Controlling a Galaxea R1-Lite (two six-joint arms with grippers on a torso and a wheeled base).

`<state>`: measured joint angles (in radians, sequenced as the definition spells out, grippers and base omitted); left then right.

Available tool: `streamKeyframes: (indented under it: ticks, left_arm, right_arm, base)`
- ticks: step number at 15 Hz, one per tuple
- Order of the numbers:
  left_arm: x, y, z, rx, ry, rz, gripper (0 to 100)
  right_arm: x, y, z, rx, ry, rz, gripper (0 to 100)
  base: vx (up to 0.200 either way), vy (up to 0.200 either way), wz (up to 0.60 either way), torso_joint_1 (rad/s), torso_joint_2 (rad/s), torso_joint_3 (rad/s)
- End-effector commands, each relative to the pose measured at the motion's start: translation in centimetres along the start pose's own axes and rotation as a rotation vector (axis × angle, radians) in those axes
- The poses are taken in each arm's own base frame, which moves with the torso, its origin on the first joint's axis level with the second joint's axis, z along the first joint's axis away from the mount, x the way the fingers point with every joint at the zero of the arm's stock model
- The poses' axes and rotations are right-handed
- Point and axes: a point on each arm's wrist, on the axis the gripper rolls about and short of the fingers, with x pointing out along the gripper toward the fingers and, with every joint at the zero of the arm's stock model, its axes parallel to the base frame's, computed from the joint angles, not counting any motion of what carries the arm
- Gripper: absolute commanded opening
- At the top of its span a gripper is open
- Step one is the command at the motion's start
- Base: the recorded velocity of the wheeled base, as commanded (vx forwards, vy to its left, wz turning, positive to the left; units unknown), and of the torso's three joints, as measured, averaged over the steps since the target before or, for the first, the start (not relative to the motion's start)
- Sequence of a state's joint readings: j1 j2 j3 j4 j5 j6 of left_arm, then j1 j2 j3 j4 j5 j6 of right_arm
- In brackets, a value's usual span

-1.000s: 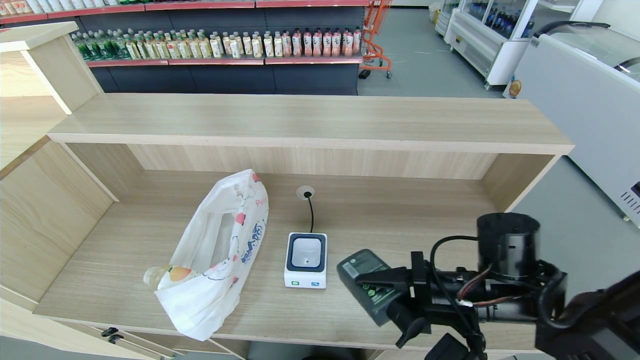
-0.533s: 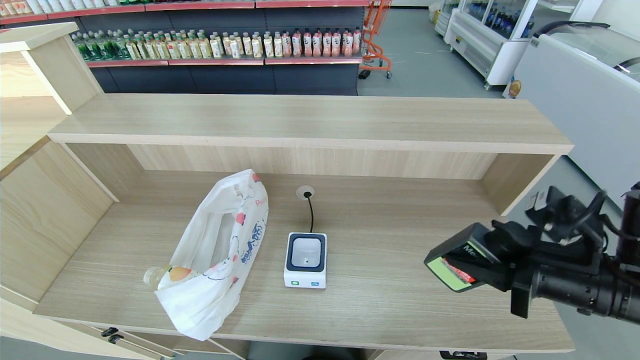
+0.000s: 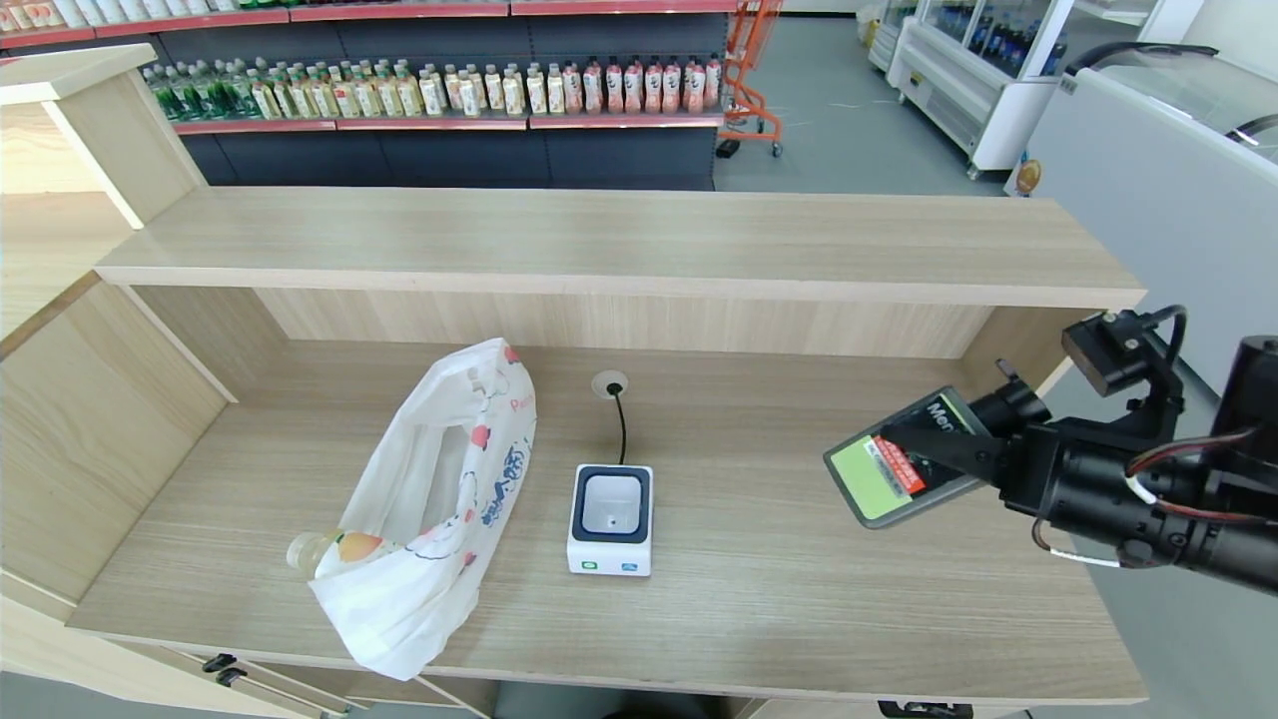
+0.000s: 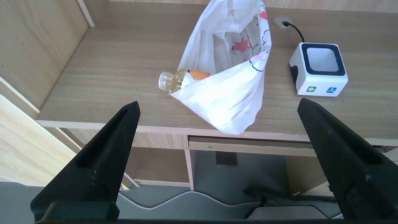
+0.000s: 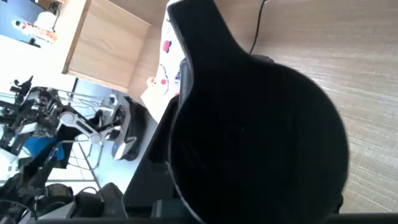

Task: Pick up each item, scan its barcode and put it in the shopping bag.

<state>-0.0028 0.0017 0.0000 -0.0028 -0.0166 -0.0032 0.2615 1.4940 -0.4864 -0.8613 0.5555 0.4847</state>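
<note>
Head view shows the right gripper (image 3: 960,451) pinching a dark packet (image 3: 892,475) with a green label, held in the air over the right part of the counter (image 3: 799,619), well right of the scanner (image 3: 610,517). The step in hand looks to be the scan: the packet should next go left, with its barcode facing the scanner window. The shopping bag (image 3: 439,519), left of the scanner, holds a bottle (image 3: 318,549). The left gripper (image 4: 219,107) is spread wide and empty.

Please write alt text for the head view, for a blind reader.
The right gripper holds a dark packet with a green label above the wooden counter. A white scanner sits mid-counter; left of it lies a shopping bag with a bottle poking out.
</note>
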Motion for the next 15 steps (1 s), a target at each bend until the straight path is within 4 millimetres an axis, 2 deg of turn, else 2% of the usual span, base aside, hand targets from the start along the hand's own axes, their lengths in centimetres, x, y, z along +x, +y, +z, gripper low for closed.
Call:
streamKeyframes:
  ticks: [1,8,12,15]
  left_arm:
    - [0.0,0.0,0.0,0.000,0.000,-0.001,100]
    - [0.0,0.0,0.0,0.000,0.000,-0.001,100]
    - [0.0,0.0,0.0,-0.001,0.000,-0.001,100]
    - [0.0,0.0,0.0,0.005,0.000,-0.001,100]
  right_arm:
    - [2.6,-2.3,-1.0,0.032,0.044,-0.017,0]
    - [5.0,-0.7,-2.3,0.019,0.090,0.024,0]
    - [6.2,-0.4,-2.6,-0.019,0.106,0.039,0]
    - [7.1,-1.0,-3.2,-0.096,0.122,0.016,0]
  base:
    - [0.000,0.000,0.00,0.000,0.00,0.000]
    - [0.000,0.000,0.00,0.000,0.00,0.000]
    - [0.000,0.200,0.00,-0.004,0.00,0.001]
    - [0.000,0.200,0.00,0.007,0.01,-0.001]
